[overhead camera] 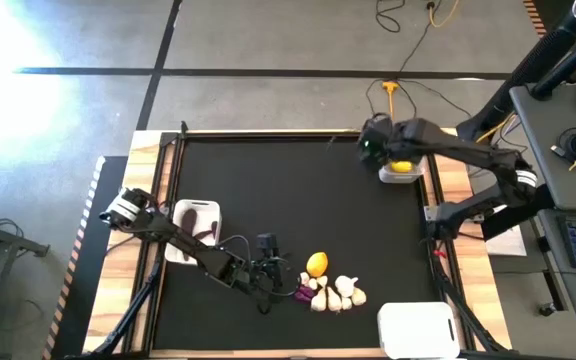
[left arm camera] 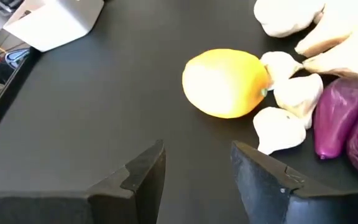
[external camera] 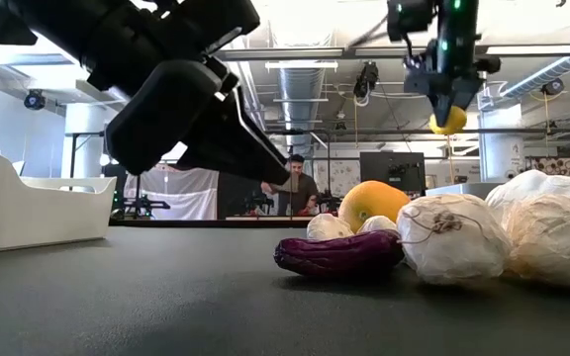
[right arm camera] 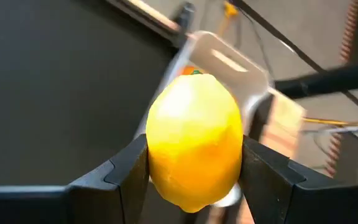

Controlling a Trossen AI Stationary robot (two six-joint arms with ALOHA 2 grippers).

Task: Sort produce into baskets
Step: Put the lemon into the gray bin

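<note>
My right gripper (overhead camera: 396, 158) is shut on a yellow citrus fruit (right arm camera: 194, 140) above the far-right white basket (overhead camera: 400, 176), which also shows in the right wrist view (right arm camera: 229, 62). My left gripper (left arm camera: 197, 168) is open and empty, just left of the produce pile. The pile on the table holds another yellow citrus (left arm camera: 225, 83), several whitish garlic bulbs (overhead camera: 343, 292) and purple vegetables (left arm camera: 334, 118). A left basket (overhead camera: 193, 225) holds dark purple vegetables. A third basket (overhead camera: 418, 328) stands at the near right. My right gripper pinches the citrus fruit by its two opposite sides (right arm camera: 157, 155) between its two fingers. The fingers point down from above. The fruit is lifted clear, over the far-right basket, and hangs below the fingers in the low view (external camera: 448, 121).
The table has a raised frame along its edges (overhead camera: 268, 133). The mat's middle and far left are bare black (overhead camera: 268, 180). A person shows in the room beyond the table (external camera: 295, 183). Cables lie on the floor behind the table.
</note>
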